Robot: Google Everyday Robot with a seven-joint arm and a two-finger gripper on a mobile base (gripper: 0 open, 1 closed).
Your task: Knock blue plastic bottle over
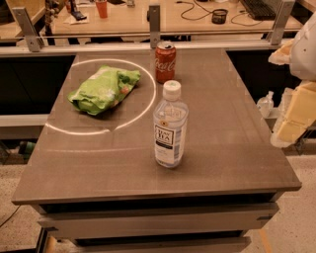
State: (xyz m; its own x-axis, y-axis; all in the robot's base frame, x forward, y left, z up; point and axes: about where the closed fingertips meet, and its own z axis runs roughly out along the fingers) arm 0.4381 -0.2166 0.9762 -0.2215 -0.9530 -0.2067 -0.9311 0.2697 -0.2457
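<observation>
The blue plastic bottle [170, 126] stood upright on the grey table [232, 148], a little right of the table's middle and nearer its front edge than its back. Its white cap was on, and its white label with dark lettering faced the camera; only part of that lettering could be read. Behind it, apart from it, a red Coca-Cola can [165, 62] stood upright near the table's far edge. To the left of the can lay a crumpled green bag [104, 89], inside a pale ring of light [149, 101] cast on the tabletop; the can stood just at the ring's far right edge, and the bottle just outside it.

The gripper [294, 116] was at the right edge of the view, beyond the table's right side and well apart from the bottle. Only cream-coloured blocky parts showed, cut off by the frame, but the gripper was open. Above it a white rounded part of the arm [303, 49] was also cut off, and how the arm was bent could not be made out. Just left of the gripper, off the table, stood a small clear pump bottle [265, 104]. Behind the table ran a wooden desk [133, 20] with a keyboard [256, 7], partly cropped at the top.
</observation>
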